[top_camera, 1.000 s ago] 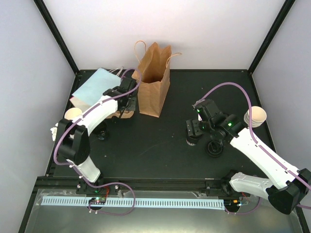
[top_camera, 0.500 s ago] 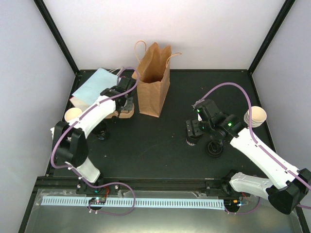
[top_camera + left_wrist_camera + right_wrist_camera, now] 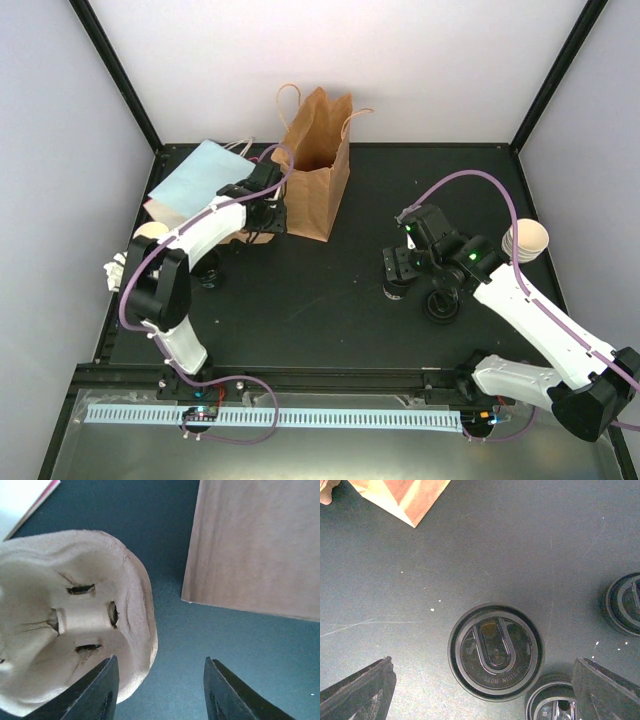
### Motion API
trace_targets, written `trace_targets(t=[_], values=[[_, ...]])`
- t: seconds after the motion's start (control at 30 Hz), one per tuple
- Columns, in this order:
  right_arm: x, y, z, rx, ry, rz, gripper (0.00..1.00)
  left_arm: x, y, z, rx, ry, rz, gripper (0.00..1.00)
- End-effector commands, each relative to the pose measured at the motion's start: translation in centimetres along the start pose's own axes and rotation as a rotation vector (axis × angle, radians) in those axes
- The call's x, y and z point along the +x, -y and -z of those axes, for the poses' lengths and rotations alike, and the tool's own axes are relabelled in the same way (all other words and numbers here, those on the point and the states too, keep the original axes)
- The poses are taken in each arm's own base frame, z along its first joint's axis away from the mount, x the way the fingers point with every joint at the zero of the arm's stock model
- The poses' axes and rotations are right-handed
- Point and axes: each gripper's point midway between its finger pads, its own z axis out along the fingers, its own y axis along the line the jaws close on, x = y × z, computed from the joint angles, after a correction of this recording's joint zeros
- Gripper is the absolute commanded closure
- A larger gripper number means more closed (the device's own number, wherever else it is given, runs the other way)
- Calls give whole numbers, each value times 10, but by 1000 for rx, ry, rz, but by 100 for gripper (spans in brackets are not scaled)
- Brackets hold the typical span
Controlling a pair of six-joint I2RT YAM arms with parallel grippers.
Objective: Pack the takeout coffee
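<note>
Beside the paper bag [image 3: 316, 165], left gripper [image 3: 160, 680] gapes by a pulp carrier [image 3: 65, 625]. Right gripper [image 3: 482, 685] (also spread) hovers over a lidded cup [image 3: 495, 651].

Your table [image 3: 330, 330] is a dark mat, flecked with pale specks in the right wrist view. At its back middle you see a brown paper bag [image 3: 318, 170] standing upright, mouth open. A flat pale-blue bag [image 3: 195, 180] lies at the back left corner. Just left of the brown bag's foot sits a moulded pulp cup carrier [image 3: 65, 630], near it but not touching. Right of centre you find three black lidded cups [image 3: 496, 651] standing close together
</note>
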Motion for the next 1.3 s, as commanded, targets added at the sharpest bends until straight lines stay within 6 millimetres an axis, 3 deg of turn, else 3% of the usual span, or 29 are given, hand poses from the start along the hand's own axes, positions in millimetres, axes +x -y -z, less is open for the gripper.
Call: trace_targets(t=[0.0, 0.2, 0.5, 0.73, 0.97, 1.13, 1.27], values=[[-3, 3, 5, 5, 25, -8, 2, -4, 0, -8, 24, -5, 13, 51], [-3, 4, 5, 8, 27, -6, 2, 2, -12, -20, 4, -41, 28, 55], [-4, 3, 5, 7, 27, -6, 2, 9, -16, -32, 2, -93, 24, 64], [-5, 3, 5, 9, 28, -5, 2, 7, -18, -28, -3, -88, 32, 83], [-5, 3, 4, 7, 25, -3, 2, 1, -14, -13, 23, -61, 33, 81], [-6, 1, 4, 1, 27, -3, 2, 2, -14, -17, 17, -70, 32, 80], [-7, 2, 5, 5, 28, 0, 2, 3, -15, -19, 14, -77, 34, 85]])
